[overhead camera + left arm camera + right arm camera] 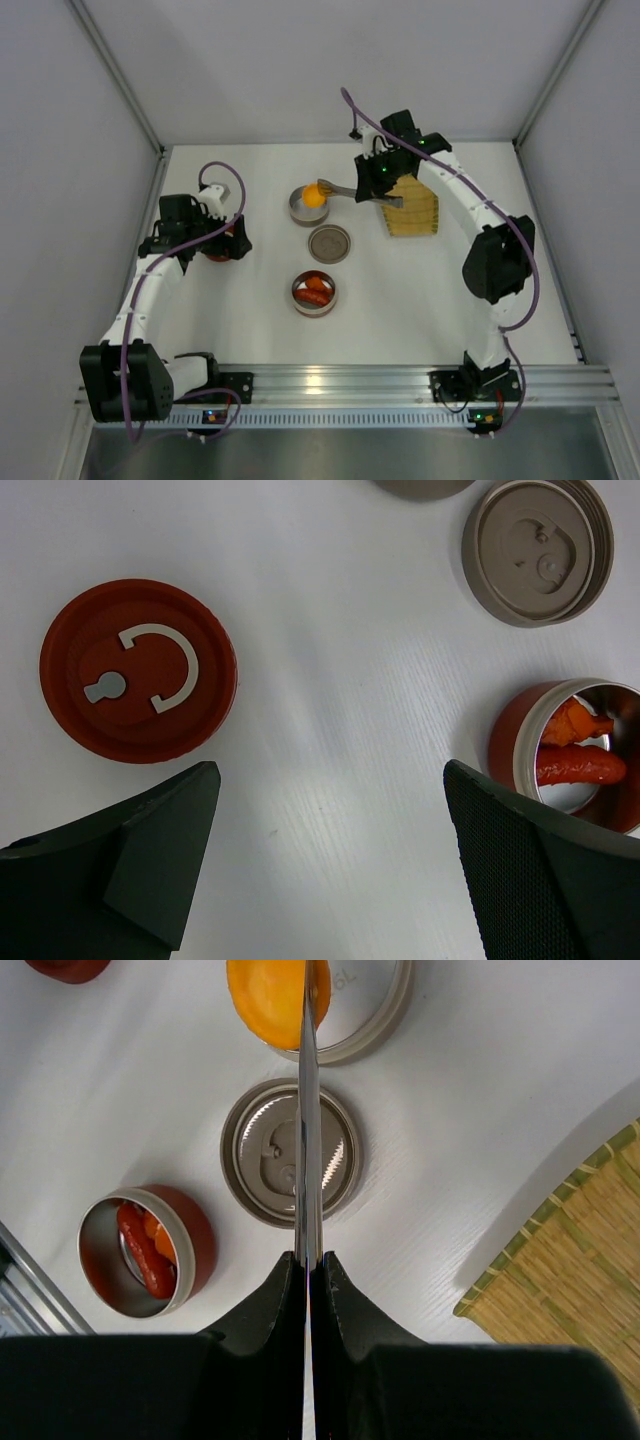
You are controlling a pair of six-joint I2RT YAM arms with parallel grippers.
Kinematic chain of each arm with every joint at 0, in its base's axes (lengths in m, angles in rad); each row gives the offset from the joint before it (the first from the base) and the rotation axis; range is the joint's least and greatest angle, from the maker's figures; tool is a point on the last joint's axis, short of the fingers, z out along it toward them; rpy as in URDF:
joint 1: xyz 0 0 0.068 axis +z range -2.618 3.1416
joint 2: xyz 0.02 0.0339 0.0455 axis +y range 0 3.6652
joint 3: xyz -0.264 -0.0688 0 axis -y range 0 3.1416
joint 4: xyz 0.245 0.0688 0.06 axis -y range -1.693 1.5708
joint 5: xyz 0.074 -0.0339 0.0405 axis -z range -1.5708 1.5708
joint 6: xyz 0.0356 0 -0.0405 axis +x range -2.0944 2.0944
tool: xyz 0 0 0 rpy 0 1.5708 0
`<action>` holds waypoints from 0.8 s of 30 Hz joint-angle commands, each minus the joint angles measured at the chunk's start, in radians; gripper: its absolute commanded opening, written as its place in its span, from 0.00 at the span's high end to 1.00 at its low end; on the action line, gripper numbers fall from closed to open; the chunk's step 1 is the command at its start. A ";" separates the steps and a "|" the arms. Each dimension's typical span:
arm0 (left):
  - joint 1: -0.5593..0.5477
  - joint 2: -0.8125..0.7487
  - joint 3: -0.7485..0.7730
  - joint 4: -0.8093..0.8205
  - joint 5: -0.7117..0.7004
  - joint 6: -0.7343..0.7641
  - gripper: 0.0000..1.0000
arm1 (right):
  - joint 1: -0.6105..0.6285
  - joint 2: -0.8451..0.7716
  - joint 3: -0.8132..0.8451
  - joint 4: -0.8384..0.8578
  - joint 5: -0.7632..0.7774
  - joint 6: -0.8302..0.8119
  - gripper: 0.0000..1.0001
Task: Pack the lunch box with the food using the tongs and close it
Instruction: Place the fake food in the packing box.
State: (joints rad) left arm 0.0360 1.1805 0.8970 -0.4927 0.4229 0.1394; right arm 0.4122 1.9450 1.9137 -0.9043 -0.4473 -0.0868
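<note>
Clamping tongs [308,1160], right jaws; orange piece [265,995] seemingly above tin [365,1005].

- Tongs [308,1110]: slim and silver, the two arms squeezed together, clamped mid-length in the right tool [308,1260].
- Orange piece [262,995]: round, orange-yellow, pinched at the tong tips over the open silver tin [385,1015].
- Sausage: one, glossy red, lying beside an orange piece inside the open red tin [510,745].
- Grey lid [329,243]: flat on the worktop [240,310], between the two tins.
- Red lid [138,670]: flat, well apart on the left.
</note>
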 commanded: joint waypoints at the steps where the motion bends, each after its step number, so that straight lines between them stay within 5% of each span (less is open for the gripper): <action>1: 0.004 -0.009 0.017 0.040 0.027 -0.021 0.02 | 0.037 0.038 0.059 0.070 0.061 0.004 1.00; 16: 0.004 -0.005 0.008 0.046 0.030 -0.017 0.02 | 0.076 0.163 0.128 0.107 0.094 0.016 1.00; 24: 0.004 -0.004 0.002 0.051 0.030 -0.012 0.02 | 0.083 0.198 0.150 0.100 0.078 0.016 0.91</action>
State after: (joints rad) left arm 0.0360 1.1809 0.8970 -0.4900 0.4301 0.1287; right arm 0.4648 2.1387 2.0060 -0.8562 -0.3595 -0.0818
